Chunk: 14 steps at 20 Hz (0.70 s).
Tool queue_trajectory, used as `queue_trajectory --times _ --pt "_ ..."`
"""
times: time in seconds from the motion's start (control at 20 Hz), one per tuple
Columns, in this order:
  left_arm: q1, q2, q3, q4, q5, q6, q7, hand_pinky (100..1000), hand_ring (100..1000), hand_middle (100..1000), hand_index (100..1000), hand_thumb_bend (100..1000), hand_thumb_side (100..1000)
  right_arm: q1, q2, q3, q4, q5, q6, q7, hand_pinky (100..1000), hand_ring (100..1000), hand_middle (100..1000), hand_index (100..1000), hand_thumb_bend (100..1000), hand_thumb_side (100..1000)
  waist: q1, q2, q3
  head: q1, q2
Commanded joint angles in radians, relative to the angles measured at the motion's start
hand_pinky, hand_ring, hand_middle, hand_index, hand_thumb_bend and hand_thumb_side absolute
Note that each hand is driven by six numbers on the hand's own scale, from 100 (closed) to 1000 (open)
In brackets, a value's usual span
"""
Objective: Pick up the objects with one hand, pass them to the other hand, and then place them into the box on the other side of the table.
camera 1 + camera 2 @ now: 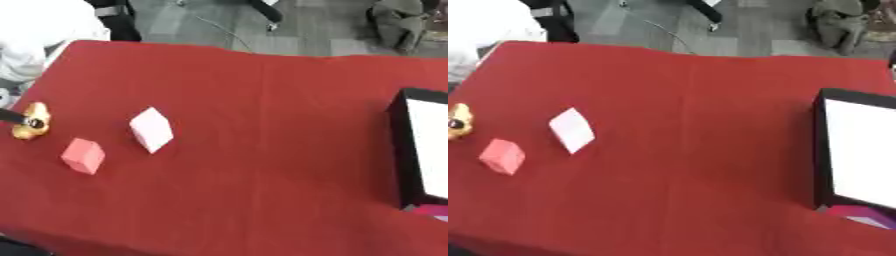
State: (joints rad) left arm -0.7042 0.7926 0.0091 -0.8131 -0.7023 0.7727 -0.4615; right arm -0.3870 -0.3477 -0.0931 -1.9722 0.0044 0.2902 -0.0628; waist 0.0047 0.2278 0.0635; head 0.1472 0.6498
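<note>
No legible text or labels.

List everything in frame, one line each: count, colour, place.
table: 1, covered in red cloth, fills most of the view
pale pink block: 1, light pink, left part of the table
pink block: 1, deeper salmon pink, just nearer and left of the pale one
yellow object: 1, yellow-orange with a small dark spot, at the far left edge; a thin dark part reaches it, what it is can't be told
box: 1, black walls, white inside, right edge of the table
magenta thing: 1, at the box's near corner, unclear what
robot hands: can't be told whether the thin dark part at the far left edge belongs to one
</note>
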Motion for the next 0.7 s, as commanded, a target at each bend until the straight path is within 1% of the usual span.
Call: queue_trajectory --times 0.05,0.15,0.25,0.3,0.35,0.4,0.5,0.55,0.7 --pt "-0.025 0.01 -0.001 0.021 -0.042 0.077 -0.049 946 908 840 927 564 325 -0.012 -0.022 -0.001 -0.011 -0.004 -0.001 -0.005 1000 1000 1000 1000 100 555 0.003 -0.017 -0.001 -0.001 -0.001" --pt "-0.031 -0.001 0.003 0.028 -0.06 0.082 -0.021 933 897 829 918 436 310 -0.012 -0.022 0.001 -0.011 -0.005 0.0 -0.004 1000 1000 1000 1000 100 555 0.003 -0.016 -0.001 -0.002 -0.001" --pt "-0.035 -0.012 0.008 0.028 -0.063 0.088 0.019 921 883 814 904 346 296 -0.012 -0.022 0.002 -0.011 -0.006 0.0 -0.003 1000 1000 1000 1000 100 555 0.002 -0.016 -0.001 -0.003 -0.001" --pt "-0.038 -0.017 0.01 0.026 -0.057 0.088 0.039 914 874 804 879 266 290 -0.012 -0.022 0.003 -0.011 -0.006 0.001 -0.002 1000 1000 1000 1000 100 555 0.001 -0.017 -0.001 -0.004 -0.001" --pt "-0.04 -0.022 0.012 0.025 -0.049 0.087 0.061 907 863 793 862 217 285 -0.012 -0.022 0.003 -0.01 -0.006 0.001 -0.002 1000 1000 1000 1000 100 555 0.001 -0.017 -0.001 -0.005 -0.001" --pt "-0.042 -0.027 0.012 0.025 -0.04 0.086 0.084 898 848 780 848 187 284 -0.012 -0.022 0.004 -0.01 -0.006 0.001 -0.001 1000 1000 1000 1000 100 554 0.0 -0.017 -0.001 -0.005 -0.001" --pt "-0.046 -0.037 0.013 0.024 -0.013 0.069 0.129 870 810 743 795 100 280 -0.011 -0.021 0.004 -0.01 -0.006 0.001 -0.001 1000 1000 1000 1000 100 555 0.0 -0.017 -0.001 -0.006 0.0" --pt "-0.046 -0.04 0.011 0.025 0.001 0.058 0.153 844 782 709 746 100 283 -0.011 -0.021 0.004 -0.01 -0.007 0.001 -0.001 1000 1000 1000 1000 100 554 0.0 -0.017 -0.002 -0.007 0.0" --pt "-0.05 -0.046 0.003 0.04 0.029 0.046 0.209 779 694 607 657 100 290 -0.012 -0.02 0.004 -0.011 -0.008 0.001 -0.001 1000 1000 1000 1000 100 554 0.0 -0.017 -0.003 -0.008 0.001"
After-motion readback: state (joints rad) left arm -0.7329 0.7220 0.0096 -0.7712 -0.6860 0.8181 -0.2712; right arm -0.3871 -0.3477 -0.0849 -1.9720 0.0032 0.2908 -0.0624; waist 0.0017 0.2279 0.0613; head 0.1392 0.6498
